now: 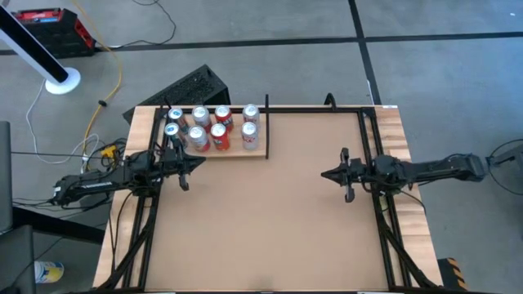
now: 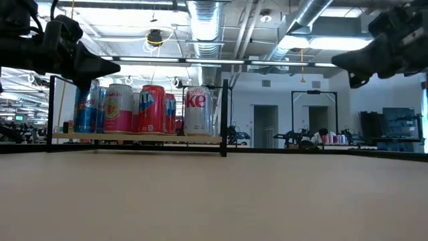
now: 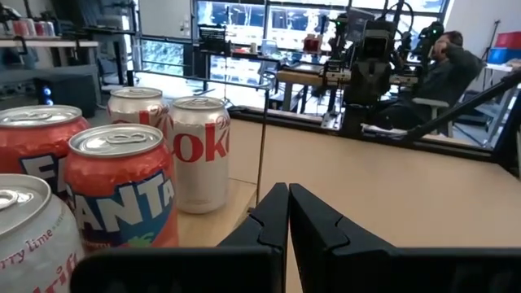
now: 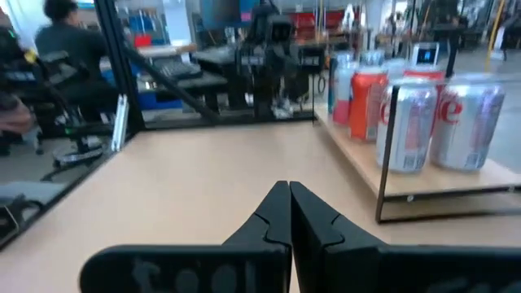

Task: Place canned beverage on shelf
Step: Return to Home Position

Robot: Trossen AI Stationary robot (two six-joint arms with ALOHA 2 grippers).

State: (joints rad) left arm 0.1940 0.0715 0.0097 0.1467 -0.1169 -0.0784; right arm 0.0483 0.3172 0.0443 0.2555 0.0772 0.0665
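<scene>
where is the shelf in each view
high view: shelf at the table's top left corner
low view: left side, holding cans
left wrist view: close, under the cans
right wrist view: farther off, under the cans
shared landmark: silver coke can at its end

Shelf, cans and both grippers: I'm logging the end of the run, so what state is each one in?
shelf: flat on the table, loaded with cans.
cans: eight, upright on the shelf in two rows.
left gripper: shut, empty, raised beside the shelf.
right gripper: shut, empty, raised over the table's right side.
</scene>
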